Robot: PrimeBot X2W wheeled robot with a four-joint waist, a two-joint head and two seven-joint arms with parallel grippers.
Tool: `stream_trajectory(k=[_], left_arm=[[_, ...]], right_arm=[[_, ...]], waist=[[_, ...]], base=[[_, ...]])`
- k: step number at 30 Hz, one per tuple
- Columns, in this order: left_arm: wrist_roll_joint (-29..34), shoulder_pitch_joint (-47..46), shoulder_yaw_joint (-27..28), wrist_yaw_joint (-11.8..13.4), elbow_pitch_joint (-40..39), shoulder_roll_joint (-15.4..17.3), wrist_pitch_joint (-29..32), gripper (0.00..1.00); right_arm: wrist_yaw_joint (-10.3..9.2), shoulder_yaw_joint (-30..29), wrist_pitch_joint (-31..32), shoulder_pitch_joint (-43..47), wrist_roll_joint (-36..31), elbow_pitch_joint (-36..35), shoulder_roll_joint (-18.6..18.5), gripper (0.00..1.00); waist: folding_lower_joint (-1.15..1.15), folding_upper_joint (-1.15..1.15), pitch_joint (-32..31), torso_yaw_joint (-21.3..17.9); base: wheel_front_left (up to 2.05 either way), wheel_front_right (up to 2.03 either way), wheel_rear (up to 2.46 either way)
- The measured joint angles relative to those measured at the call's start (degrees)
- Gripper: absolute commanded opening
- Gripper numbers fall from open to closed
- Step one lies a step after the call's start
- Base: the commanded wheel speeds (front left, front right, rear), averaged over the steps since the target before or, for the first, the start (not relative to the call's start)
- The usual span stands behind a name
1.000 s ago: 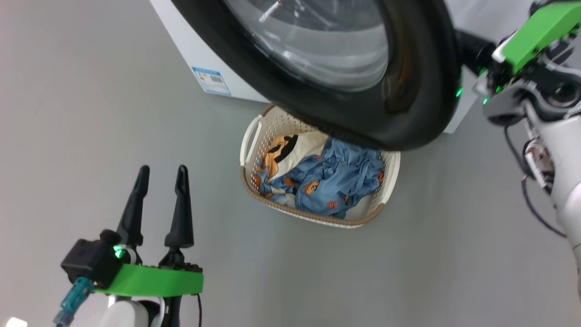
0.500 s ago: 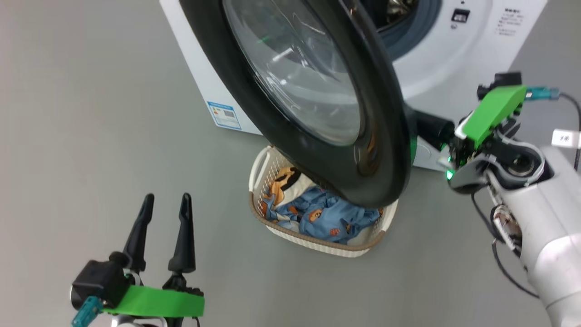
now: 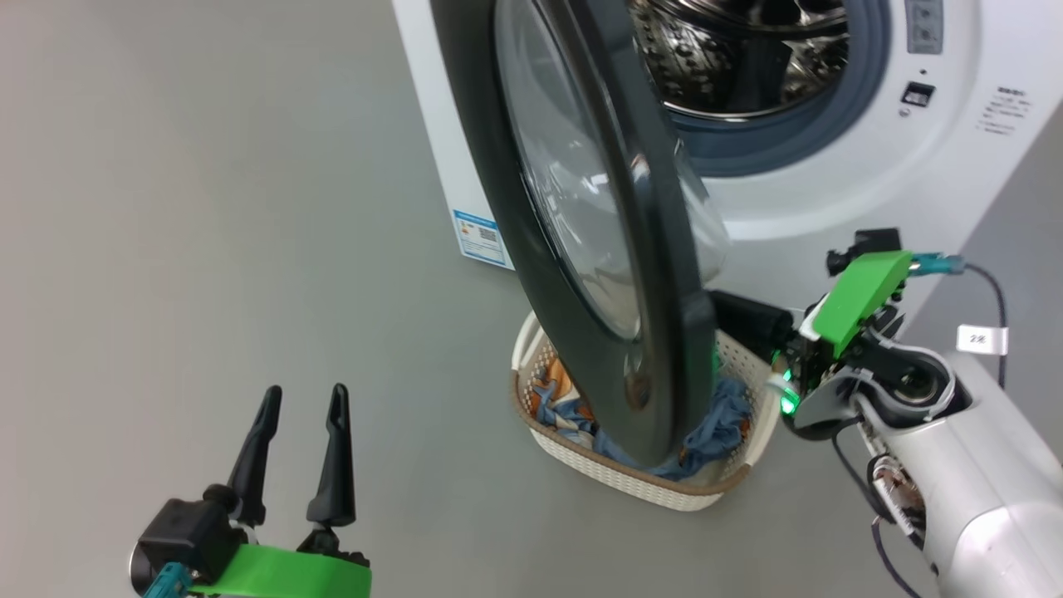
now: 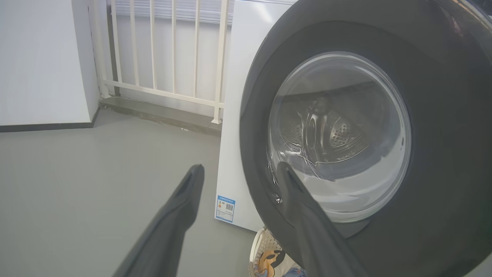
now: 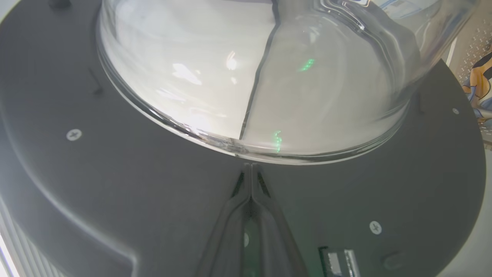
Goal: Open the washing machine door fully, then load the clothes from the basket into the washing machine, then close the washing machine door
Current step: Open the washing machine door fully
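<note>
Now the door point(image 3: 581, 224) stands half open, nearly edge-on, its outer face turned left, above the basket point(image 3: 631, 486) of clothes point(image 3: 722, 415) before the washer point(image 3: 797, 191). The right wrist view shows its grey inner face, with the right claw point(image 5: 250, 169) pinched shut below the glass bowl. The left claw point(image 3: 305, 390) gapes wide at near left.

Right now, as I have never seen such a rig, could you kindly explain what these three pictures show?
This is a wheeled robot with two arms, each ending in a two-fingered gripper. The head camera looks down at a white washing machine, its round door partly open, and a basket of clothes on the floor beneath it. The left wrist camera looks along the open, empty left gripper toward the door's front. The right wrist camera looks along the right gripper, shut on nothing, tips at the door's grey inner face.
</note>
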Motion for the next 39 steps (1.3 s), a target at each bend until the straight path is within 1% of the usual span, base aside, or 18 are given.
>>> stream_trajectory(k=[9, 13, 17, 24, 33, 39], left_arm=[[0.08, 0.06, -0.25, 0.00, 0.82, 0.03, 0.00, 1.00], [0.14, 0.83, 0.21, 0.00, 0.79, 0.05, 0.00, 1.00], [0.14, 1.20, 0.99, 0.00, 0.43, 0.05, 0.00, 1.00], [0.14, 1.20, 1.15, 0.00, 0.05, 0.05, 0.00, 1.00], [0.22, 1.21, 1.23, 0.01, 0.04, 0.07, 0.00, 1.00], [0.63, 1.21, 0.79, 0.01, 1.01, 0.08, 0.00, 1.00]], right_arm=[[0.00, 1.20, 1.41, 2.72, 1.20, -2.09, 1.62, 0.00], [0.00, 2.96, 2.52, 2.80, 1.47, -3.34, 2.96, 0.00], [0.00, 5.16, 3.26, 2.80, 1.71, -4.32, 4.28, 0.00], [0.00, 7.55, 3.26, 2.79, 3.24, -4.47, 4.49, 0.00], [0.00, 8.08, 3.09, 2.79, 3.82, -4.60, 4.60, 0.00], [0.00, 8.36, 1.72, 2.81, 4.01, -6.43, 4.32, 0.00]], waist=[[0.00, 0.00, -1.43, 3.86], [0.00, 0.00, -1.69, 4.80], [0.00, 0.00, -1.49, 5.01], [0.00, 0.00, -1.33, 5.06], [0.00, 0.00, -1.75, 4.88], [0.00, 0.00, -2.31, 4.58]], base=[[0.00, 0.00, 0.00], [0.00, 0.00, 0.00], [0.00, 0.00, 0.00], [0.00, 0.00, 0.00], [0.00, 0.00, 0.00], [0.00, 0.00, 0.00]])
